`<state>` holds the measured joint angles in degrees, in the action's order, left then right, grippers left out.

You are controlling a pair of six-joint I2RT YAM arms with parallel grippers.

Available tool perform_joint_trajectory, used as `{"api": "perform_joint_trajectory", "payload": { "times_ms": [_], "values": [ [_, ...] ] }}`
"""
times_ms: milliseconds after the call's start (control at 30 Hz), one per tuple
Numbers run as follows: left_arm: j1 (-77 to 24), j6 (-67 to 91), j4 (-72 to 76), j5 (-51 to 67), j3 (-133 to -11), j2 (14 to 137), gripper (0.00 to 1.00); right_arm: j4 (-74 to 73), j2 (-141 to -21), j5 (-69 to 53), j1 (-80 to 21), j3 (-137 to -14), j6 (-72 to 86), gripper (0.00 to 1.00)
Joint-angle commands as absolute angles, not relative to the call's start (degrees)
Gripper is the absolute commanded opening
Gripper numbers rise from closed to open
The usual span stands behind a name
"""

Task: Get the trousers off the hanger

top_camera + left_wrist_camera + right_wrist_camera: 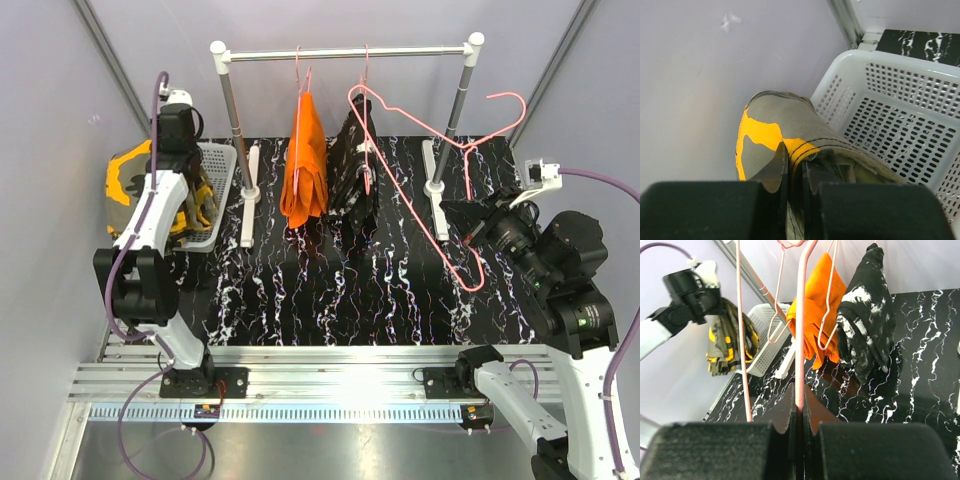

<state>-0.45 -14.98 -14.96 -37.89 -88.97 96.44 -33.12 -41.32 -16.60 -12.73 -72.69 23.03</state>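
My left gripper (792, 155) is shut on the olive-green and yellow trousers (775, 120), holding them by a fold above the white basket (900, 125). In the top view they hang beside the left gripper (188, 160) at the left wall, as olive trousers (130, 185). My right gripper (799, 395) is shut on a bare pink wire hanger (800, 330), held off the rack at the right (468, 175). Orange trousers (305, 165) and black speckled trousers (355, 170) hang on pink hangers from the rack rod (345, 52).
The white basket (215, 195) stands at the left edge of the black marbled mat (330, 290). The rack's two posts and white feet (437, 190) stand on the mat's far half. Grey walls close in on both sides.
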Motion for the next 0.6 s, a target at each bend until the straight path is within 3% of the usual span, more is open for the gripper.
{"api": "perform_joint_trajectory", "payload": {
  "times_ms": [0,167,567],
  "values": [
    [-4.73,-22.31,-7.39,-41.56,-95.18,98.25,0.0,-29.09,-40.87,-18.72,-12.74,-71.98,23.82,0.0],
    [-8.87,-30.05,-1.68,-46.32,-97.56,99.49,0.0,-28.83,-41.22,-19.51,-12.74,-71.54,23.82,0.0],
    [-8.09,-25.49,-3.25,-44.38,-97.82,105.03,0.0,-29.09,-41.48,-19.77,-12.75,-71.72,23.47,0.0]
  ]
}}
